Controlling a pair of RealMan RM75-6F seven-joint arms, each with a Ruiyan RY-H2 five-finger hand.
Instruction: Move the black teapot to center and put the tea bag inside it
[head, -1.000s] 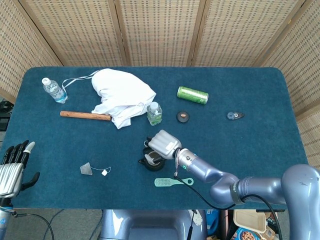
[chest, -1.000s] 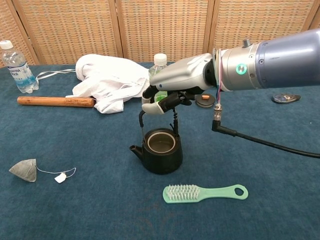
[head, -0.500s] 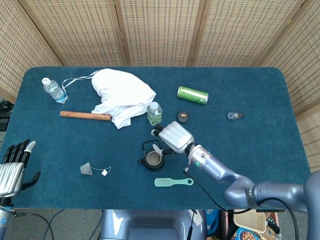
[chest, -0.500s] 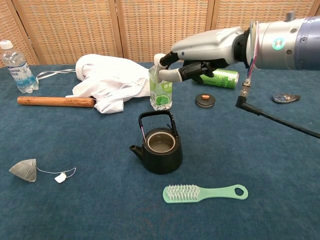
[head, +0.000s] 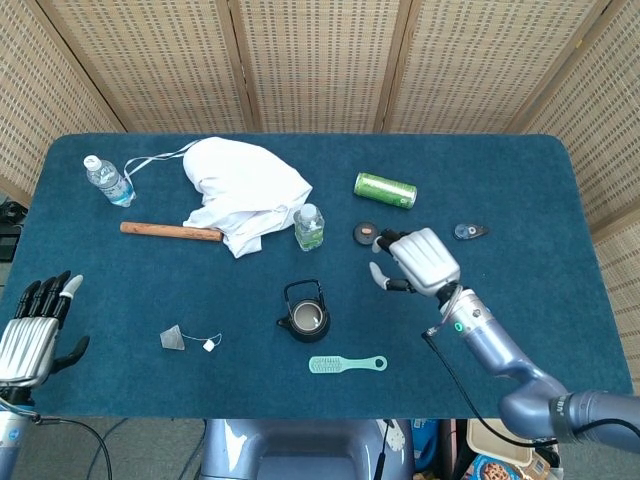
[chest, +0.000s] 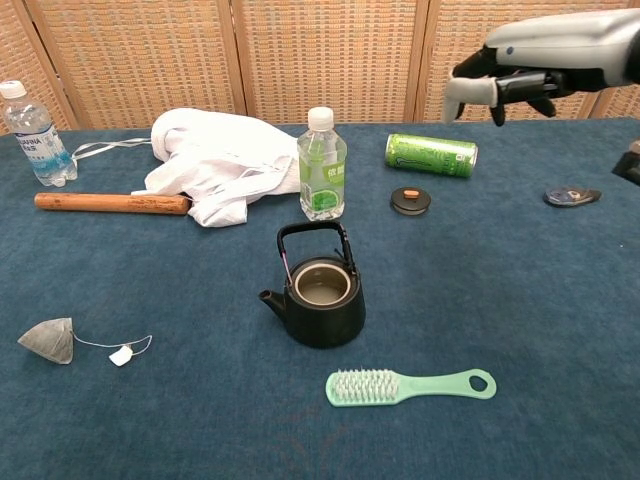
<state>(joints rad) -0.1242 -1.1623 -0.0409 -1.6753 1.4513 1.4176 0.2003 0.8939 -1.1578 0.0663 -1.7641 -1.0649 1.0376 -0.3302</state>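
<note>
Right hand lets go of the teapot and pulls away

The robot's right hand (head: 420, 259), which gripped the upright wire handle of the small black round teapot (chest: 318, 297) a second ago, has released it, risen and drawn off to the right; its fingers now hold nothing.

Woven rattan folding screen (head: 320, 60) behind, teal carpet-covered table (head: 520, 180), grey floor strip below front edge, even bright light

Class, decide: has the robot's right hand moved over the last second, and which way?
Yes. The right hand left the black teapot, moving right toward the green can.
</note>
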